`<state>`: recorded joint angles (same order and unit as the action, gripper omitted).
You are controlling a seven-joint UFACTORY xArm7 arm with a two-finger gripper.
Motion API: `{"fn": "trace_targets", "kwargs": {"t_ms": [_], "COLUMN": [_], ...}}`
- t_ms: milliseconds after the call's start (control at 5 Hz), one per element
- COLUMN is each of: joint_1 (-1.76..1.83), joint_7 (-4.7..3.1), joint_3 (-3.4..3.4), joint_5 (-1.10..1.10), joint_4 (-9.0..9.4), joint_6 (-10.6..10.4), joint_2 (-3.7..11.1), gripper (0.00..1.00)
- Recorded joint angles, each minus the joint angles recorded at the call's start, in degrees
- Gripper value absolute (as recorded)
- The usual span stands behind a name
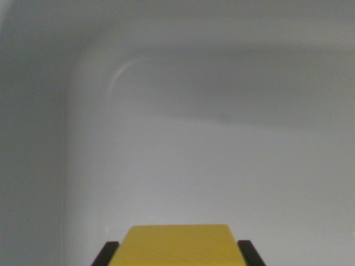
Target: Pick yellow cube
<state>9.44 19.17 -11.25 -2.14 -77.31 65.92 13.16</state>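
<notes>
- One yellow cube (176, 244) sits at 6 o'clock in my wrist view, inside a white tray (83, 66).
- End effector (176, 256) looks clamped on it, black fingers (106, 254) hugging both sides.
- Risk, I reckon: a shallow hold lets it slip during lifting.

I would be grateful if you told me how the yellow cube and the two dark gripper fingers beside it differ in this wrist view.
The yellow cube is bright and broad, showing a wide flat face; the fingers are black and narrow. The cube sits centred, while the fingers flank it, one on each side. Both are cut off by the bottom edge, above the pale grey tray.
</notes>
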Motion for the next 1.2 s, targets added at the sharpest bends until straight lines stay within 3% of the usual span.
{"fn": "trace_targets", "kwargs": {"t_ms": [200, 400, 600, 800, 1000, 1200], "joint_1": [-0.08, -0.08, -0.15, -0.15, -0.22, -0.22], "joint_7": [-0.15, -0.15, -0.29, -0.29, -0.42, -0.42], "joint_3": [-0.1, -0.1, -0.2, -0.2, -0.29, -0.29], "joint_5": [0.26, 0.26, 0.51, 0.51, 0.75, 0.75], "joint_4": [-1.74, -1.74, -3.45, -3.45, -5.02, -5.02], "joint_6": [2.68, 2.68, 5.32, 5.32, 7.75, 7.75], "joint_2": [-0.96, -0.96, -1.91, -1.91, -2.78, -2.78], "gripper": [1.0, 1.0, 1.0, 1.0, 1.0, 1.0]}}
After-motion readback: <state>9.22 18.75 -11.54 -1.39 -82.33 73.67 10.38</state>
